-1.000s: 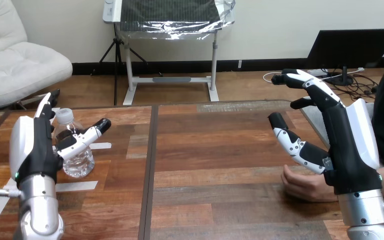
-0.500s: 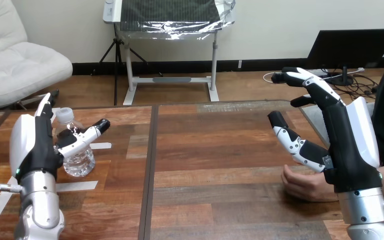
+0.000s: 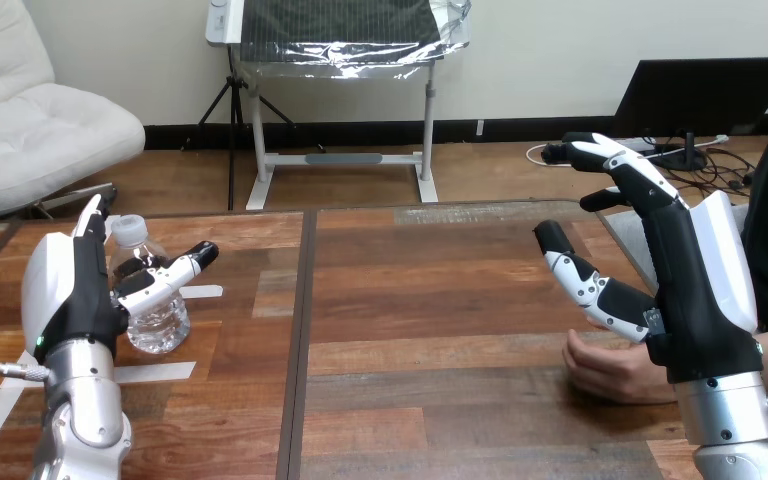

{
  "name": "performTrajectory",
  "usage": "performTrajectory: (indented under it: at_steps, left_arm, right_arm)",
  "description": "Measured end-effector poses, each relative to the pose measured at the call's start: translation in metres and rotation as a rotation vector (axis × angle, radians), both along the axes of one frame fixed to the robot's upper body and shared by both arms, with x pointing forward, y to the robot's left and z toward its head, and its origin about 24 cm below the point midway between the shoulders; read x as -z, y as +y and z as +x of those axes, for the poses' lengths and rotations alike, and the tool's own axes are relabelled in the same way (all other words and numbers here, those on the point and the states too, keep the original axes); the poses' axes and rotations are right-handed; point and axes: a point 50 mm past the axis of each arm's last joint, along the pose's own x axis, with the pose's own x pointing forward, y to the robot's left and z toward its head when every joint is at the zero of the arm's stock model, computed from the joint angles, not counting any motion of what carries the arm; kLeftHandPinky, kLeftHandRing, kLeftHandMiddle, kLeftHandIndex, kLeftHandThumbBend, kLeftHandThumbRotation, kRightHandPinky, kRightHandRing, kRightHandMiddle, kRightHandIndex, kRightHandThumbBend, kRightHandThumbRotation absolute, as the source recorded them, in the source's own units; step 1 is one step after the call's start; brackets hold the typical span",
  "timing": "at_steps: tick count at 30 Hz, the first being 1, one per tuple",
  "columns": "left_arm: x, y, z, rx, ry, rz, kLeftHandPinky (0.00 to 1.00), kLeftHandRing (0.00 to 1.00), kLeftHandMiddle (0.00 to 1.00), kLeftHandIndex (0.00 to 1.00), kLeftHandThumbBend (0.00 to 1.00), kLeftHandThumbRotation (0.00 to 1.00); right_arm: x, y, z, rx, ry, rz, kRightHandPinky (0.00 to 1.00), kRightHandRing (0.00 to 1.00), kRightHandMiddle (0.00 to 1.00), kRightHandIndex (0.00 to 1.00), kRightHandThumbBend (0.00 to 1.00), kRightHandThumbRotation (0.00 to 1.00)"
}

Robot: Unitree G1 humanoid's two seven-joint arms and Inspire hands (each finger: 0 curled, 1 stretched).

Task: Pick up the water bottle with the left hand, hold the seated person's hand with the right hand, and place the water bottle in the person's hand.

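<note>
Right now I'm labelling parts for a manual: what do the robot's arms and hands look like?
The left hand and right hand are black with white back shells and black-and-white jointed fingers. Each ends a silver cylindrical forearm with a metal cable plug at the wrist.

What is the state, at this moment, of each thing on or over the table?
Bottle: upright on the table, cap on, not lifted.
Left hand: open, flanking the bottle, not closed on it.
Person's hand: resting on the table, loosely curled, holding nothing.
Right hand: open, raised above the person's hand, apart from it.
</note>
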Motion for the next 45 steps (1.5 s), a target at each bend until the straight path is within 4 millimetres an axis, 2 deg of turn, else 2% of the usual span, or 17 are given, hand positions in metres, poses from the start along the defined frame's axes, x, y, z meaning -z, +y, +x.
performTrajectory:
  at_steps: [20,32,45]
  left_arm:
    - [0.006,0.008,0.005,-0.024,0.054,0.064,0.79,0.87,0.91,0.92,0.97,0.55]
    - [0.009,0.009,0.006,-0.028,0.078,0.107,0.78,0.86,0.89,0.89,0.93,0.49]
    - [0.014,0.012,0.009,-0.061,0.091,0.128,0.71,0.79,0.84,0.83,0.88,0.44]
  right_arm:
    - [0.001,-0.001,0.001,0.008,0.010,-0.001,0.64,0.80,0.83,0.73,0.41,0.05]
    - [0.001,-0.001,0.001,0.004,0.015,-0.006,0.67,0.81,0.83,0.73,0.41,0.04]
    - [0.002,-0.002,0.001,0.002,0.032,-0.012,0.69,0.82,0.83,0.74,0.41,0.02]
